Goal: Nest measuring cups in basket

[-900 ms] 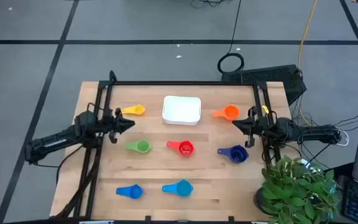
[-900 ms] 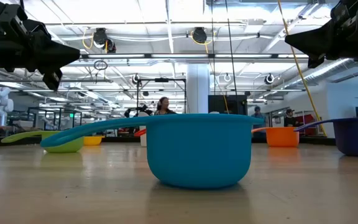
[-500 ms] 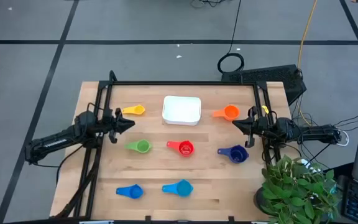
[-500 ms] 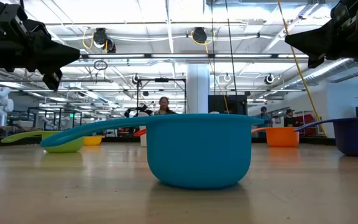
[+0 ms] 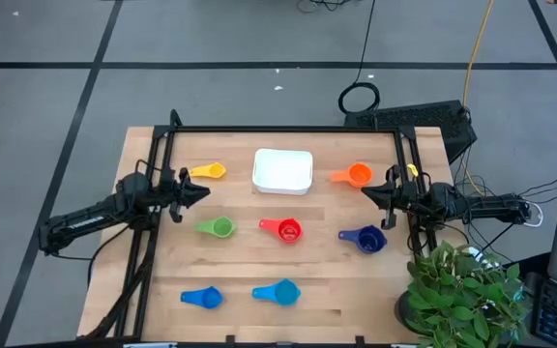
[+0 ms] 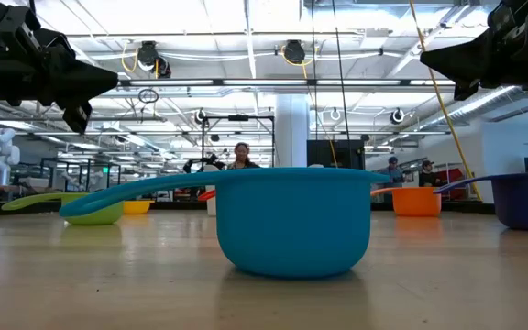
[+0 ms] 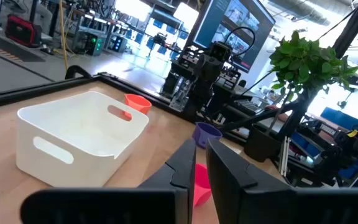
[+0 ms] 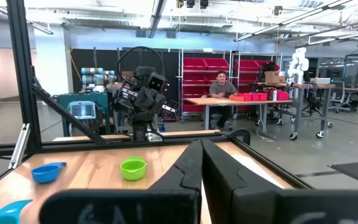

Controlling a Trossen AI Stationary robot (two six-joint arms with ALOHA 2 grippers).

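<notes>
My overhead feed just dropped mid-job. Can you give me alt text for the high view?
Seven measuring cups lie scattered on the wooden table around an empty white basket. None is nested yet. The left end effector hangs beside the yellow cup, and the right end effector beside the orange cup; both are shut and empty.

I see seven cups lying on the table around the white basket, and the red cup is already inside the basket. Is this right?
Not quite. The high view shows the red cup on the table, in front of the basket, not inside it. The basket holds nothing; all seven cups lie around it.
</notes>
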